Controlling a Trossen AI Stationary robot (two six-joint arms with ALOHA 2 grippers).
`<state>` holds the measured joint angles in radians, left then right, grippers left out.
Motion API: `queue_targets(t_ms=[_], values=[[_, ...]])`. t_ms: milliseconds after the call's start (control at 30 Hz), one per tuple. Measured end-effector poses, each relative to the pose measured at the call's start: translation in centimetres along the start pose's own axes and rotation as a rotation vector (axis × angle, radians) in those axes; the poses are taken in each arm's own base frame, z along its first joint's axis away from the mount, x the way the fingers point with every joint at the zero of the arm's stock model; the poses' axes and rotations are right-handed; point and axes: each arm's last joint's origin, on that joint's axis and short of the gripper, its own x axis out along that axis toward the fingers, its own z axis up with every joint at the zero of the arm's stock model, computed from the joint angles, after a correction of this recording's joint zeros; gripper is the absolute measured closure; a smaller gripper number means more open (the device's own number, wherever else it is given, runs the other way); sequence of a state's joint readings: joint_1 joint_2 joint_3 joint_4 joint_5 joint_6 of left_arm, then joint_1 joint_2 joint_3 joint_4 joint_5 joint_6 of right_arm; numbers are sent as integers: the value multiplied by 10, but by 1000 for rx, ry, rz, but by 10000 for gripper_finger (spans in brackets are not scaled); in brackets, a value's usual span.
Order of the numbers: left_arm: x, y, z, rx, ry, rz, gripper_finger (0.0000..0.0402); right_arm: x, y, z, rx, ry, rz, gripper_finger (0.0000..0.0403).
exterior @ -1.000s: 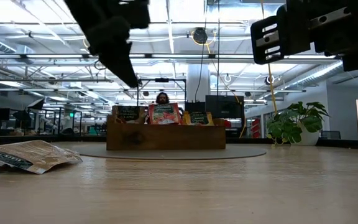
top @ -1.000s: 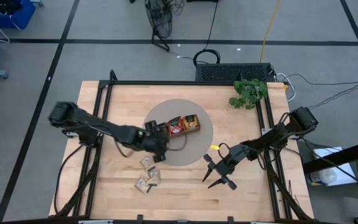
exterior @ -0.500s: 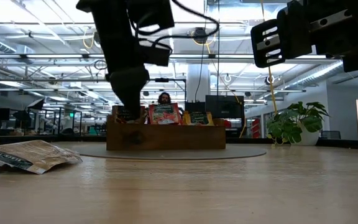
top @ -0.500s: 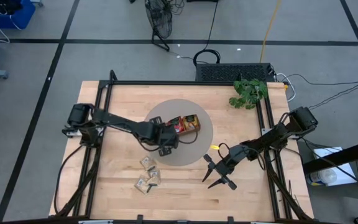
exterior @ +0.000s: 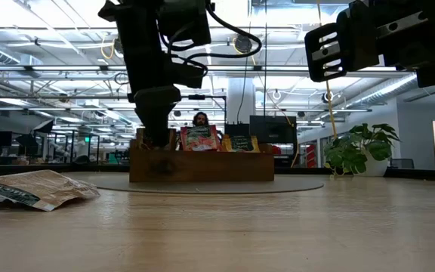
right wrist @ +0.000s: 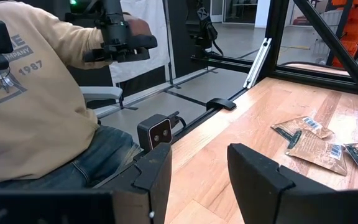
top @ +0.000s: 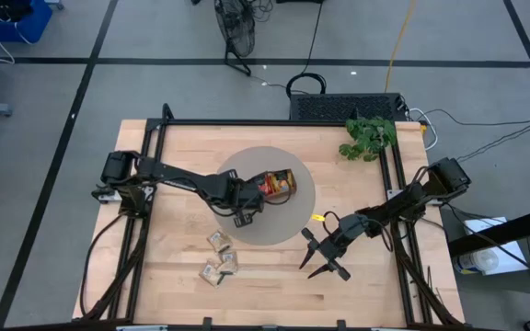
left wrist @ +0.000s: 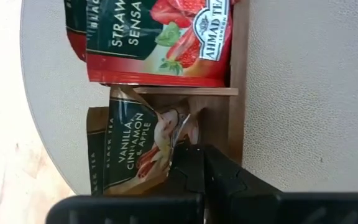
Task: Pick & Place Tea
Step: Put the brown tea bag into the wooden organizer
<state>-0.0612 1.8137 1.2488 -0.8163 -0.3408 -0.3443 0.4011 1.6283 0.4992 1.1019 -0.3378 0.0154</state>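
Observation:
A brown wooden tray (top: 282,181) stands on a round grey mat (top: 293,219) at mid-table. A red tea sachet (left wrist: 160,43) stands in its middle compartment. My left gripper (left wrist: 194,157) points steeply down into the tray's left end compartment (exterior: 155,155), shut and empty beside a brown vanilla tea sachet (left wrist: 135,149). Three loose sachets (top: 220,257) lie flat on the wood nearer the front edge. My right gripper (top: 315,254) hovers open, level, right of the mat with nothing between its fingers. My left gripper has its two shut fingers beside one edge of the vanilla sachet, and the foil is crumpled there. The fingers come from above, slanting down. The sachet stands in the tray's end compartment, in front of another dark sachet.
A potted plant (top: 368,136) stands at the far right corner. A black frame (top: 247,122) rims the table. A seated person (right wrist: 36,112) shows beyond the table's edge in the right wrist view. Bare wood lies right of the mat and along the front.
My left gripper has moved toward the table's right, to the tray, tipped more steeply down and sunk into the tray's left end compartment.

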Motion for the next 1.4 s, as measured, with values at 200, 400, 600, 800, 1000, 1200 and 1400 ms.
queue_targets(t_ms=[200,400,600,800,1000,1200,1400], values=[[15,7,-11,-18,63,-8,401,0,0,0,0,0,0,261],[37,10,-27,-60,83,-43,401,0,0,0,-1,1,0,261],[44,13,-30,-78,43,-33,401,0,0,0,-1,1,0,261],[44,11,-31,-70,28,11,400,0,0,0,0,1,0,261],[44,8,-32,-59,21,32,400,0,0,0,0,1,0,261],[31,1,-31,-4,19,2,391,0,0,0,0,1,0,261],[-16,-2,-25,16,-131,-22,390,0,0,-1,1,5,0,261]])
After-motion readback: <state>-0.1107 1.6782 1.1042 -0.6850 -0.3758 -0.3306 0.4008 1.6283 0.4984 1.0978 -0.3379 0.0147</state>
